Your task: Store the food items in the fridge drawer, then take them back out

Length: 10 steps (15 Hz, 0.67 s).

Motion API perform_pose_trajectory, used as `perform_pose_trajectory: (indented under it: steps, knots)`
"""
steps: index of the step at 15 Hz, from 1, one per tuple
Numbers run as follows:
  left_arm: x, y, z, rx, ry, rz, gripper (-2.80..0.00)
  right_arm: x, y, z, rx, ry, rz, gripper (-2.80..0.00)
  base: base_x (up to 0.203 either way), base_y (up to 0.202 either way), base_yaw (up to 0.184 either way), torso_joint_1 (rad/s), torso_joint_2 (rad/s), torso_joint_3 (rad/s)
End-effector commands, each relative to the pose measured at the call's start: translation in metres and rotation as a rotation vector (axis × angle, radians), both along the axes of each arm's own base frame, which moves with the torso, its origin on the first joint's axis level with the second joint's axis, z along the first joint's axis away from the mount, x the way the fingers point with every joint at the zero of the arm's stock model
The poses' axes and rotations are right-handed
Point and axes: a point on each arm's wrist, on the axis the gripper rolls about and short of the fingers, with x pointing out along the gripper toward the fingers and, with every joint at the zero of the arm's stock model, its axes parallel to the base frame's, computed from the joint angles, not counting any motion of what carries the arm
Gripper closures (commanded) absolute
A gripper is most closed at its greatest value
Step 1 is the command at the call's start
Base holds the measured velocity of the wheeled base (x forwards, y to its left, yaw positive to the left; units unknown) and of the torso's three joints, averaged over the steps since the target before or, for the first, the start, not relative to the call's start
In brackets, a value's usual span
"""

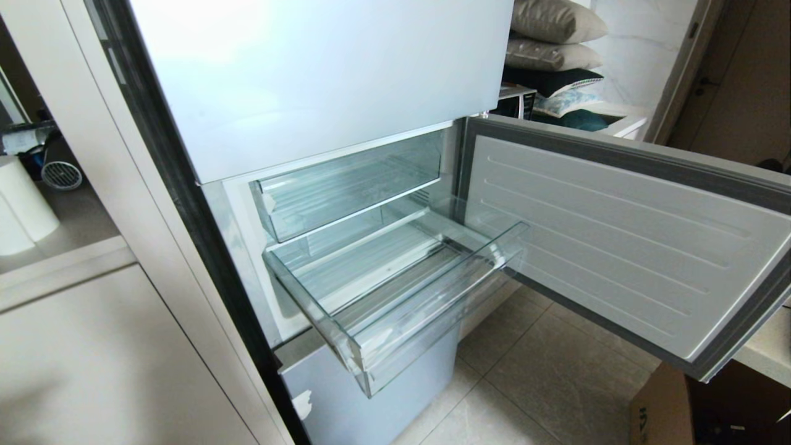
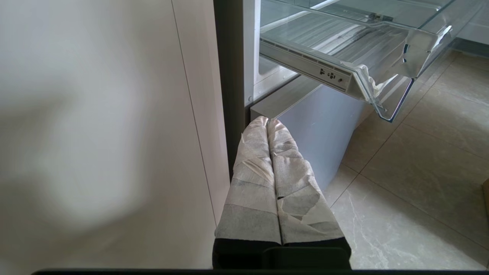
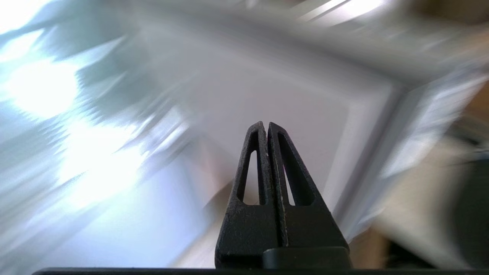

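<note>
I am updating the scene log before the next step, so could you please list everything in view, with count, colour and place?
fridge: one, glossy pale blue-white, black side edge, centre of the head view.
fridge door: one, white ribbed inner face with grey seal, swung open to the right.
fridge drawer: one, clear plastic, pulled out, nothing visible inside.
upper drawer: one, clear, shallower, pushed in above it.
cabinet panel: one, beige, left of the fridge.
floor tiles: beige-grey, under the open door.
pillows: stack, grey, dark and patterned, behind the door.
cardboard box: one, brown, lower right.
left gripper: one, tape-wrapped, jaws shut, empty, low near the fridge's bottom panel.
right gripper: one, black, jaws shut, empty.
</note>
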Motion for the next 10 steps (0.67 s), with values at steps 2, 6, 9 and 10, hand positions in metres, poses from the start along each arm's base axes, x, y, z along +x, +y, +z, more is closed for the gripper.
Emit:
perform_pose_trajectory:
  steps: [2, 6, 9, 10]
  knots:
    - [0.0, 0.0, 0.0, 0.0, 0.002, 0.0, 0.0, 0.0, 0.026, -0.066, -0.003, 0.261, 0.205, 0.0, 0.0, 0.0, 0.0, 0.0, 0.0, 0.0]
    - [0.0, 0.0, 0.0, 0.0, 0.002, 0.0, 0.0, 0.003, 0.029, -0.115, -0.007, 0.277, 0.219, 0.0, 0.0, 0.0, 0.0, 0.0, 0.0, 0.0]
    - [0.0, 0.0, 0.0, 0.0, 0.002, 0.0, 0.0, 0.001, 0.029, -0.118, -0.004, 0.272, 0.214, 0.0, 0.0, 0.0, 0.0, 0.0, 0.0, 0.0]
    - [0.0, 0.0, 0.0, 0.0, 0.002, 0.0, 0.0, -0.001, 0.028, -0.118, -0.005, 0.268, 0.213, 0.0, 0.0, 0.0, 0.0, 0.0, 0.0, 0.0]
